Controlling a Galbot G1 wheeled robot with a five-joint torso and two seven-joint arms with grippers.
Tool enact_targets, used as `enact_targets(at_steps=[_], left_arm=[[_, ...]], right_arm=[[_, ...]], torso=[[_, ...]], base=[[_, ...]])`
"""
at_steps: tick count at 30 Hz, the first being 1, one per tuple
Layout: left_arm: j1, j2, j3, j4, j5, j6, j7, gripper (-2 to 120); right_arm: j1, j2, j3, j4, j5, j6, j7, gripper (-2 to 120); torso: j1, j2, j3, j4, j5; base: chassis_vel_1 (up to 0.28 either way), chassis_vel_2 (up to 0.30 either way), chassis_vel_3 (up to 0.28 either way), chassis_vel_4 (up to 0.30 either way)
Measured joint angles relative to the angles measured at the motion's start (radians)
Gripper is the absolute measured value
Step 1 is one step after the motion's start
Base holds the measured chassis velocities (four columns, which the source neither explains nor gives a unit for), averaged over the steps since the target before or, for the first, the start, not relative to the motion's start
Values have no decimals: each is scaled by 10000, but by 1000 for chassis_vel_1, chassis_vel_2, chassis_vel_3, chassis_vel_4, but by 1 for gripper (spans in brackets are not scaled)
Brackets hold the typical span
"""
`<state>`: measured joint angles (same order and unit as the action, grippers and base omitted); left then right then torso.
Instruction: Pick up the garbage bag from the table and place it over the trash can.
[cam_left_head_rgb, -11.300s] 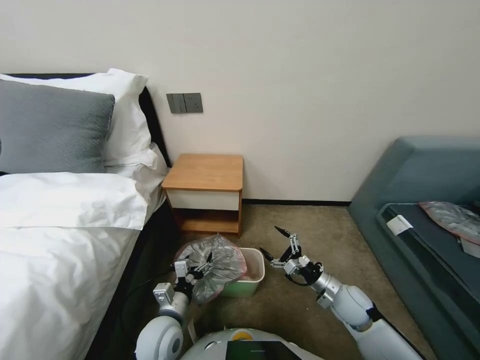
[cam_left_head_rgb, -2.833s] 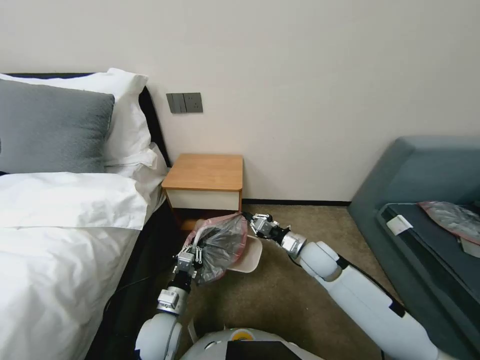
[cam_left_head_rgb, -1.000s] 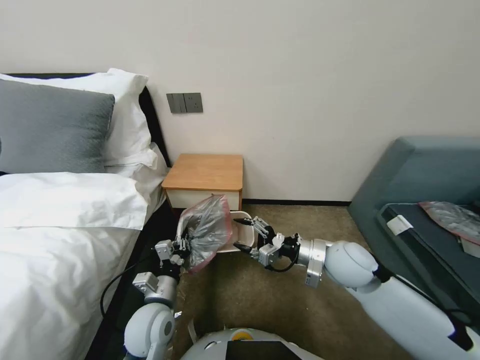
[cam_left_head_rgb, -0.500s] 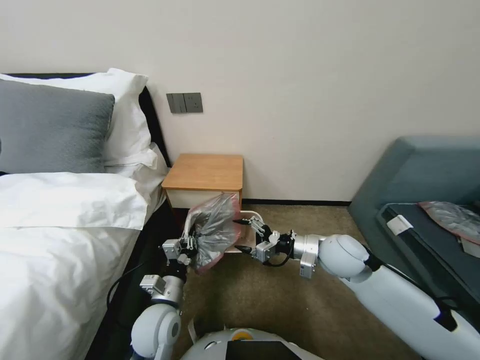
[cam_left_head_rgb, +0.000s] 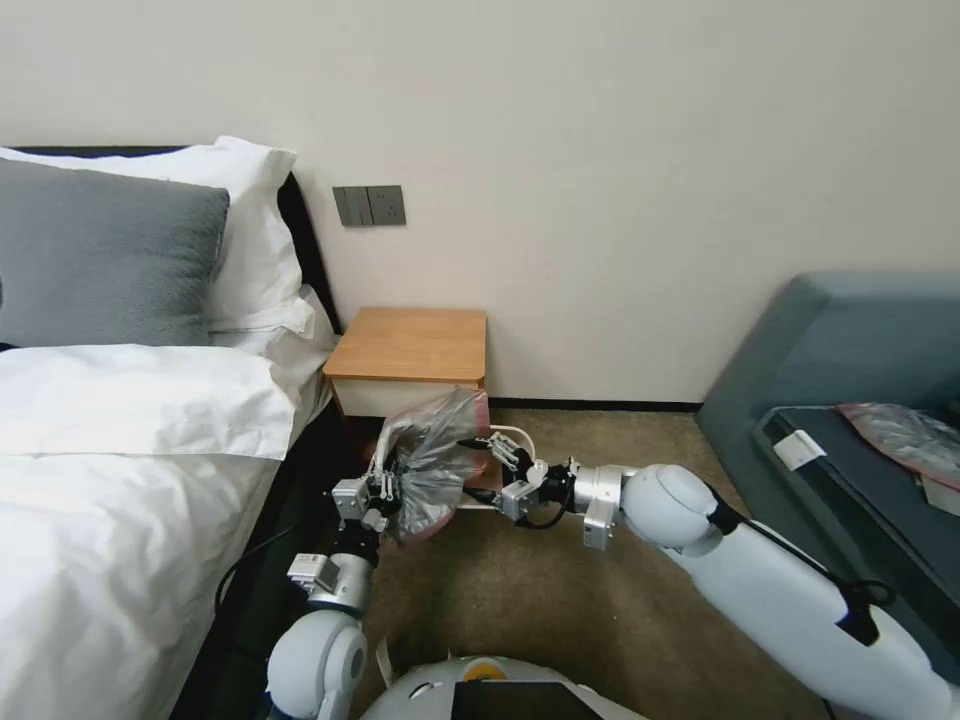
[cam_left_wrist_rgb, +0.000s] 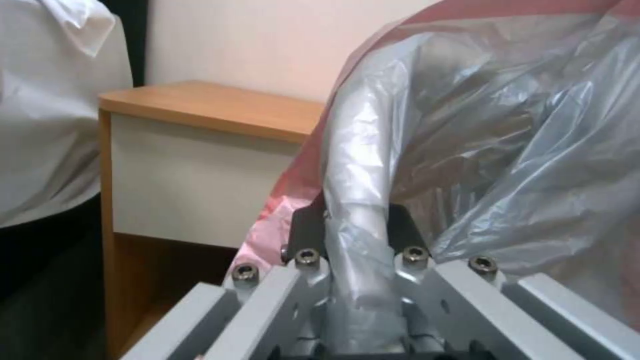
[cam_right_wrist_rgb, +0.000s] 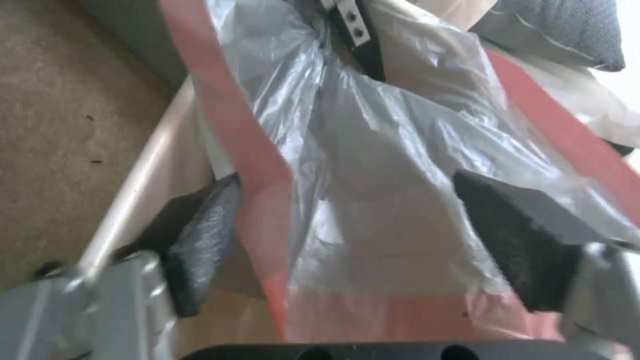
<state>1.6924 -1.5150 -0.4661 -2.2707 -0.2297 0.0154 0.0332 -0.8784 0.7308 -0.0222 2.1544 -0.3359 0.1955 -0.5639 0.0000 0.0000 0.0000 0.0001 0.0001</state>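
The garbage bag (cam_left_head_rgb: 430, 465), crinkled grey plastic with a pink-red rim, hangs in front of the table (cam_left_head_rgb: 410, 345). My left gripper (cam_left_head_rgb: 385, 487) is shut on the bag (cam_left_wrist_rgb: 467, 150), pinching it over a rounded edge beneath (cam_left_wrist_rgb: 353, 220). The trash can (cam_left_head_rgb: 510, 436) is tilted behind the bag, showing little more than its cream rim. My right gripper (cam_left_head_rgb: 466, 467) reaches in from the right, open. Its dark pads (cam_right_wrist_rgb: 200, 235) straddle the bag's pink-edged fold (cam_right_wrist_rgb: 260, 165), beside the can's rim (cam_right_wrist_rgb: 150, 170).
A bed (cam_left_head_rgb: 120, 450) with white linen and a grey pillow (cam_left_head_rgb: 100, 255) lies close on the left. A blue-grey sofa (cam_left_head_rgb: 850, 400) on the right carries a second flat bag (cam_left_head_rgb: 905, 435). Brown carpet (cam_left_head_rgb: 600, 600) lies between.
My right gripper has slid left until its open fingers sit around the bag's edge. My left gripper, the bag and the can have moved well up and toward the table.
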Motion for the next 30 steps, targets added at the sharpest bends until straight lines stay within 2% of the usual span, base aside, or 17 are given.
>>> enact_targets(at_steps=[2, 3, 4, 7, 8, 10, 14, 16, 18, 21, 22, 23, 30], left_arm=[[2, -1, 0, -9, 0, -2, 0, 4], [9, -1, -1, -19, -9, -2, -8, 4], [9, -1, -1, -19, -9, -2, -8, 4], [12, -11, -1, -23, -108, -1, -41, 4], [12, -11, -1, -23, -108, -1, -41, 4], [7, -43, 28, -24, -222, 19, -69, 4], [-6, -68, 28, -42, -290, 47, -85, 4], [-21, -80, -6, -82, -369, 72, -99, 4], [-24, -82, -12, -90, -389, 79, -104, 4], [-33, -125, -14, -133, -487, 133, -126, 4], [-33, -125, -14, -133, -487, 133, -126, 4], [-40, -144, -15, -154, -504, 152, -133, 4], [-66, -153, -99, -201, -576, 191, -146, 4]], right_arm=[[13, 33, -31, -15, -36, 2, 20, 79], [16, 100, -88, -53, -127, 11, 89, 70], [16, 100, -88, -53, -127, 11, 89, 70], [-37, 217, -132, -103, -285, 61, 146, 57], [-37, 217, -132, -103, -285, 61, 146, 57], [-116, 270, -144, -110, -360, 109, 150, 45], [-201, 267, -131, -104, -390, 148, 145, 35], [-263, 228, -89, -92, -397, 179, 137, 24], [-265, 222, -85, -92, -399, 181, 134, 20], [-238, 183, -85, -90, -392, 188, 66, 6], [-238, 183, -85, -90, -392, 188, 66, 6], [-229, 146, -85, -82, -386, 203, 40, 0], [-268, -1, -2, -2, -315, 220, 7, 0]], torso=[[0, 0, 0, 0, 0], [0, 0, 0, -1, -1], [0, 0, 0, -1, -1], [0, -1, -1, -1, -1], [0, -1, -1, -1, -1], [0, 0, -1, 0, -1], [0, 0, -1, -1, -1], [0, 0, -1, -1, -1], [0, 0, -1, -1, -1], [0, 0, -1, -1, 0], [0, 0, -1, -1, 0], [0, 0, -1, -1, -1], [0, 0, -1, 0, -1]], base=[[0, 0, 0, 0], [0, 0, 0, 0], [0, 0, 0, 0], [0, 0, 0, 0], [0, 0, 0, 0], [0, 0, 0, 0], [0, 0, 0, 0], [0, 0, 0, 0], [0, 0, 0, 0], [0, 0, 0, 0], [0, 0, 0, 0], [0, 0, 0, 0], [0, 0, 0, 0]])
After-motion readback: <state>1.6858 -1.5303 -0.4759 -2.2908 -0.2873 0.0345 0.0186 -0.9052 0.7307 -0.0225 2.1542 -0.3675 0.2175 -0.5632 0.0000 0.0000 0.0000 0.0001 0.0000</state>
